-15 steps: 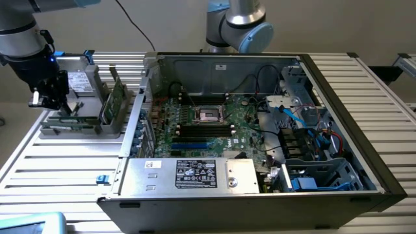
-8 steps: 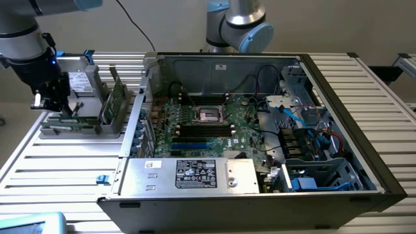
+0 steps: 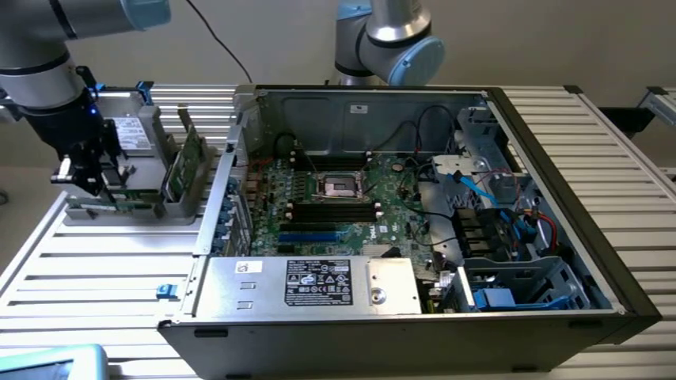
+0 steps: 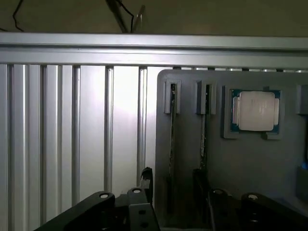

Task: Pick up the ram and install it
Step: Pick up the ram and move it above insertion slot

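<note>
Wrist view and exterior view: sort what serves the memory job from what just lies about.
Job: memory stick, gripper, grey holder, memory slots.
Lying about: processor chip, drive, power supply.

Robotics lab, slatted aluminium bench [image 3: 95, 261], open computer case [image 3: 423, 237], robot arms
</note>
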You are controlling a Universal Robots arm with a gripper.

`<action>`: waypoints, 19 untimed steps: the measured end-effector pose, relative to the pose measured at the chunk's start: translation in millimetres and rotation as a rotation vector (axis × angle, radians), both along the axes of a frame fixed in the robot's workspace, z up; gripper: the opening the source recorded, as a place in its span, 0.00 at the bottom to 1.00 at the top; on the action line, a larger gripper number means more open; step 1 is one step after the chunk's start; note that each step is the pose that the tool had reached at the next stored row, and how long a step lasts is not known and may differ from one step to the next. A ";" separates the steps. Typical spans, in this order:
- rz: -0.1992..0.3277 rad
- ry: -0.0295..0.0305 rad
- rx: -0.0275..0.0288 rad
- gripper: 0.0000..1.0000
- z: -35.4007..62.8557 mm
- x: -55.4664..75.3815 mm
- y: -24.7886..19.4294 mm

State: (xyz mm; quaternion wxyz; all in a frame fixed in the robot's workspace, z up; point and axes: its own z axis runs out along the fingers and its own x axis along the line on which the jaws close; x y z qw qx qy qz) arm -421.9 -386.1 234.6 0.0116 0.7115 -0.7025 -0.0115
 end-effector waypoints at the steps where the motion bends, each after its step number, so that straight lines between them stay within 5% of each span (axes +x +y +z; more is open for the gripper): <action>1: 0.000 0.0007 0.0000 0.47 -1.8 0.0 -0.1; 19: 0.000 0.0096 -0.0002 0.47 -27.6 2.5 0.7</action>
